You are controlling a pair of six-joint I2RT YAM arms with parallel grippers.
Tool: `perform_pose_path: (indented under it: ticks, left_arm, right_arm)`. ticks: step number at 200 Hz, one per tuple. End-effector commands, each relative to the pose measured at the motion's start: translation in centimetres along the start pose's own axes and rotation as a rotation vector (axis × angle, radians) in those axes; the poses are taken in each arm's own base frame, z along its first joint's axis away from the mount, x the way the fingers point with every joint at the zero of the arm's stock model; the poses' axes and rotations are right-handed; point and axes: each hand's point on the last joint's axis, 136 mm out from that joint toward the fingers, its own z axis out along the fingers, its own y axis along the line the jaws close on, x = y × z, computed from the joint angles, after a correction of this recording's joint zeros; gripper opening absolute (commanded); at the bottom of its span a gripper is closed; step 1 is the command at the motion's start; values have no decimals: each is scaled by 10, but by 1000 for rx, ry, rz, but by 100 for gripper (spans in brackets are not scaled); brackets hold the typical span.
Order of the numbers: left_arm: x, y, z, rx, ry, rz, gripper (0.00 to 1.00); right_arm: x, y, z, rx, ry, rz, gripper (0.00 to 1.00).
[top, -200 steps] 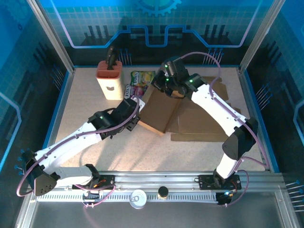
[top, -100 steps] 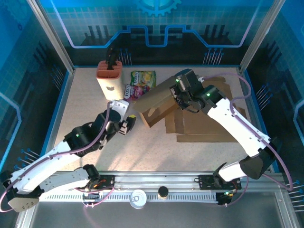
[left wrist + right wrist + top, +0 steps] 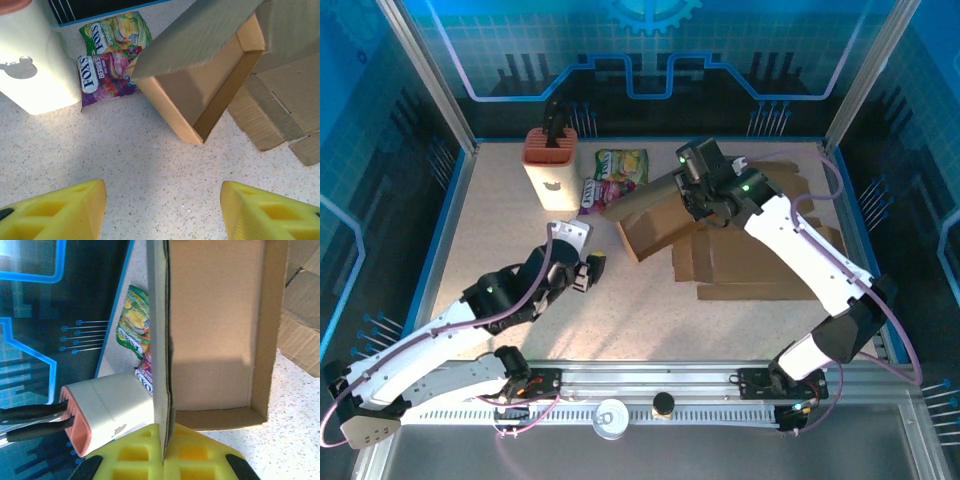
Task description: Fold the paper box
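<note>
At the left wrist, the bottom edge is cutting off the left fingers (image 3: 60, 210), the top corner is clipping the knife block (image 3: 30, 75), and the paper box (image 3: 200, 95) is running past the top, its flap covering part of the purple candy bag (image 3: 107, 75). At the right wrist, the edge-on flap is hiding part of that bag; the frame is cropping the knife handles (image 3: 25, 422) and right fingers (image 3: 195, 445). From above, the right arm (image 3: 800, 245) is covering some flat cardboard (image 3: 740, 275).

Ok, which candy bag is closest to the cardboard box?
The purple berry bag. It lies right beside the near corner of the box, while the green bag sits behind it, farther back toward the wall.
</note>
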Motion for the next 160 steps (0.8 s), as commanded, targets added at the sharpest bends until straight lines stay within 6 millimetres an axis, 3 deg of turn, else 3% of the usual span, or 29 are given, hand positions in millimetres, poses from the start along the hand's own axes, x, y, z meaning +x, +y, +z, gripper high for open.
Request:
perform_pose_path:
  ticks: [1, 17, 49, 79, 125, 160]
  left_arm:
    - [-7, 8, -5, -30, -52, -58, 63]
    - [-10, 11, -9, -36, -68, -77, 63]
    - [-18, 14, -19, -26, -101, -112, 64]
    - [-22, 13, -24, -11, -99, -123, 64]
    - [-17, 12, -24, -1, -86, -132, 64]
    - [-15, 7, -22, 22, -73, -123, 64]
  right_arm:
    - [-17, 23, -36, -97, -67, 20, 0]
    - [-26, 23, -57, -89, -88, 32, 0]
    - [-41, -11, -93, 24, -150, 109, 0]
    - [-41, -25, -101, 44, -139, 163, 0]
    - [-42, -7, -118, -29, -143, 147, 0]
    - [-36, -41, -121, 78, -153, 213, 0]
